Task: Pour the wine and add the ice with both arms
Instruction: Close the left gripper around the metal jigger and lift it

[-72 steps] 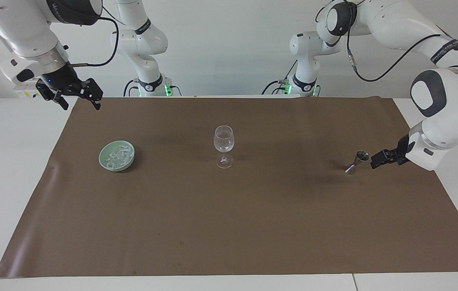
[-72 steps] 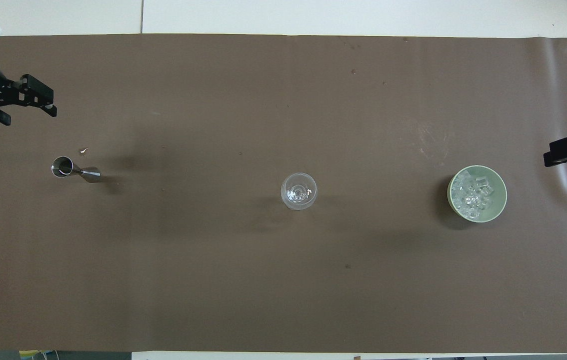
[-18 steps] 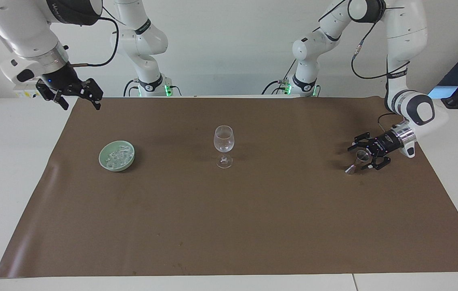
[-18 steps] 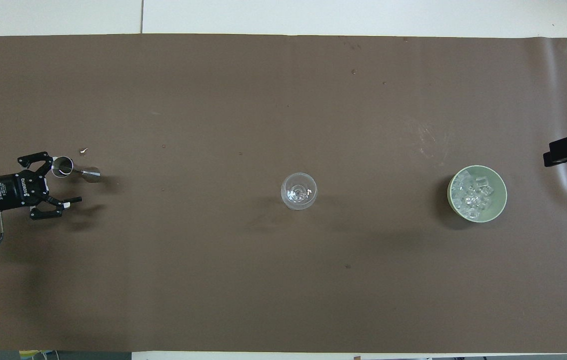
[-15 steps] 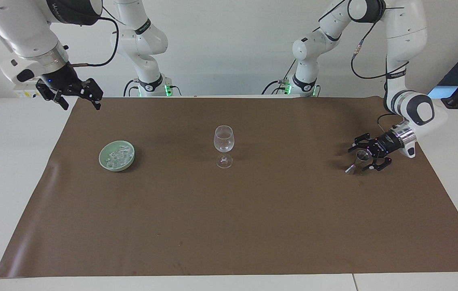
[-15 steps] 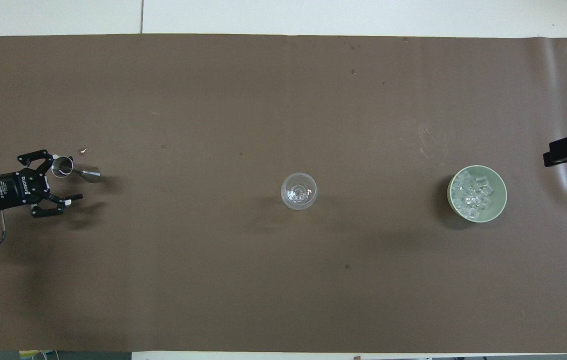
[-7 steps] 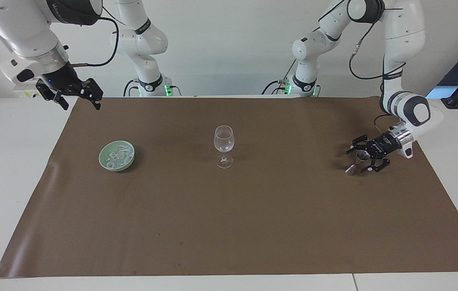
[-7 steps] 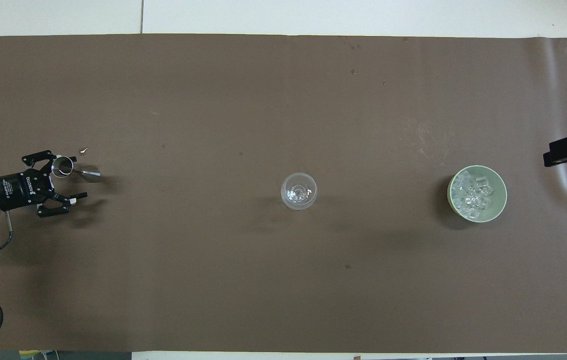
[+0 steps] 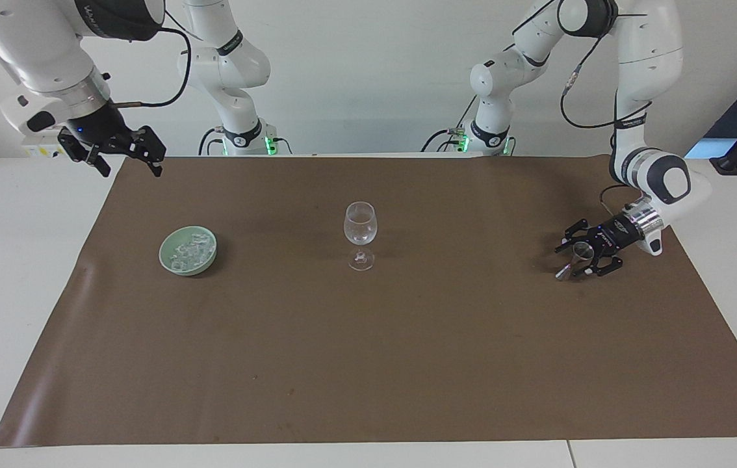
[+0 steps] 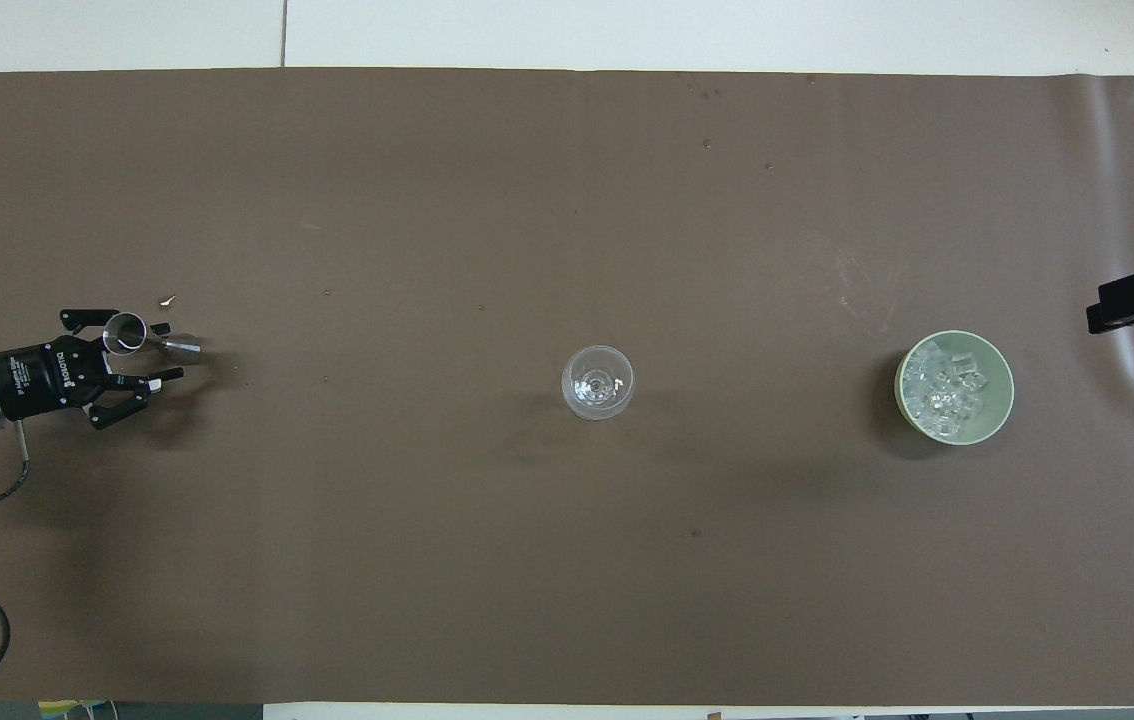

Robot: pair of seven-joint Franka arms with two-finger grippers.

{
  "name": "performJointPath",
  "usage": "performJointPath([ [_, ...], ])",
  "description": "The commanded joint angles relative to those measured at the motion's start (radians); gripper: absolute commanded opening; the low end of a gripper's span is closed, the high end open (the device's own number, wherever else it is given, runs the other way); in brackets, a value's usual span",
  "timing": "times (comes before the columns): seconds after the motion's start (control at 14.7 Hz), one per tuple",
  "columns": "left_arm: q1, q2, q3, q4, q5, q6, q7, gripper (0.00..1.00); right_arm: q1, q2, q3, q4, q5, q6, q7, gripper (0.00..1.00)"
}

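1. My left gripper (image 9: 580, 255) is low over the brown mat (image 9: 368, 364) at the left arm's end of the table. Its jaws are spread, one on each side of the small steel jigger (image 9: 575, 258), and neither looks pressed against it yet.
2. The wine glass (image 9: 360, 235) stands upright mid-table, well apart from those jaws. The ice (image 9: 189, 253) lies heaped in a pale green bowl (image 9: 173, 263) toward the right arm's end, near my waiting right gripper (image 9: 123, 151).
3. My right gripper hangs with jaws spread over the mat's edge; the bowl sits on the mat below and in front of it, untouched.
4. Risk, as I judge it: the jigger is light and narrow-waisted. If one jaw meets it before the other as they come together, it may tip or skid and spill whatever it holds.
5. Gripping the upper cup rather than the waist could let it swivel between the jaws once lifted.
6. Carrying it to the glass, a tilt too soon would wet the mat. A careless approach could knock the tall stemmed glass over.
7. Hard to tell: whether the jigger holds any liquid, and whether a jaw already brushes it.
8. In the overhead view my right gripper (image 10: 1132, 296) is cut off at the frame's edge, and the jigger partly masks my left gripper (image 10: 142, 352).
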Motion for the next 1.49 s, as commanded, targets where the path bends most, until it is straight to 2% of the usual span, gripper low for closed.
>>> performJointPath([
  [0.0,-0.012,-0.034,0.005,-0.038,-0.023,0.027,0.006,0.0,-0.006,-0.018,0.004,-0.019,0.017,-0.004,0.012,1.0],
  [0.14,-0.011,-0.034,0.007,-0.035,-0.025,0.029,-0.035,0.0,-0.006,-0.018,0.004,-0.019,0.017,-0.004,0.012,1.0],
  [0.27,-0.003,-0.032,0.007,-0.028,-0.045,0.047,-0.164,0.0,-0.006,-0.018,0.004,-0.02,0.016,-0.004,0.012,1.0],
  [0.47,0.006,-0.043,0.007,-0.024,-0.045,0.025,-0.166,0.0,-0.006,-0.018,0.004,-0.019,0.017,-0.004,0.012,1.0],
  [0.61,0.005,-0.078,0.011,-0.026,-0.045,-0.037,-0.1,0.0,-0.006,-0.018,0.004,-0.02,0.017,-0.004,0.012,1.0],
  [0.81,-0.014,-0.15,0.011,-0.04,-0.043,-0.055,-0.071,0.0,-0.006,-0.018,0.004,-0.02,0.017,-0.004,0.012,1.0],
  [1.02,-0.083,-0.233,0.011,-0.046,-0.042,-0.091,-0.119,0.0,-0.006,-0.018,0.004,-0.02,0.017,-0.004,0.012,1.0],
  [1.15,-0.155,-0.28,0.011,-0.043,-0.042,-0.08,-0.226,0.0,-0.006,-0.018,0.004,-0.02,0.017,-0.004,0.012,1.0],
  [1.42,-0.291,-0.336,0.01,-0.029,-0.043,-0.054,-0.343,0.0,-0.006,-0.018,0.004,-0.02,0.017,-0.004,0.012,1.0],
])
